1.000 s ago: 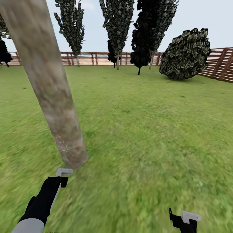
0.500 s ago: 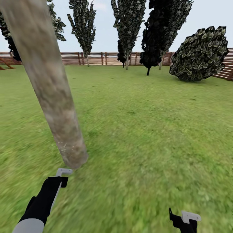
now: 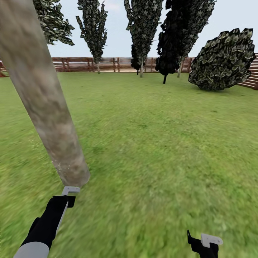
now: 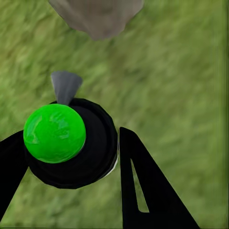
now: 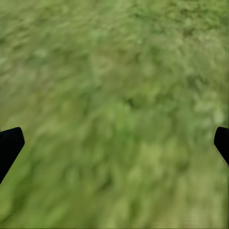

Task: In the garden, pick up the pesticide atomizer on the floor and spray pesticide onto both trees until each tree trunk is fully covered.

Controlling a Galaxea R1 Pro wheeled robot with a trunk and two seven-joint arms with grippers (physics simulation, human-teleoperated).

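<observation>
The left gripper's (image 4: 71, 157) jaws pinch the pesticide atomizer (image 4: 71, 143), a black round-bodied bottle with a glossy green ball cap and a grey cone nozzle; the right gripper's (image 5: 114, 143) jaws stand spread wide with nothing between them, over the green grass floor (image 3: 161, 150).

The nozzle points toward the foot of the thick, smooth grey-tan mottled tree trunk (image 3: 46, 107), which rises just beyond the left gripper. Fine pale specks dot the trunk's lowest part; the bark above looks bare of them. To spray well, I judge the nozzle should be kept aimed squarely at the bark and swept upward and around the trunk, close enough that the spray lands on bark rather than grass.

The atomizer's body is opaque, so its fill cannot be told.

Far off, dark-foliaged tall trees (image 3: 141, 32) stand by the brown slatted wooden fence (image 3: 118, 64).
</observation>
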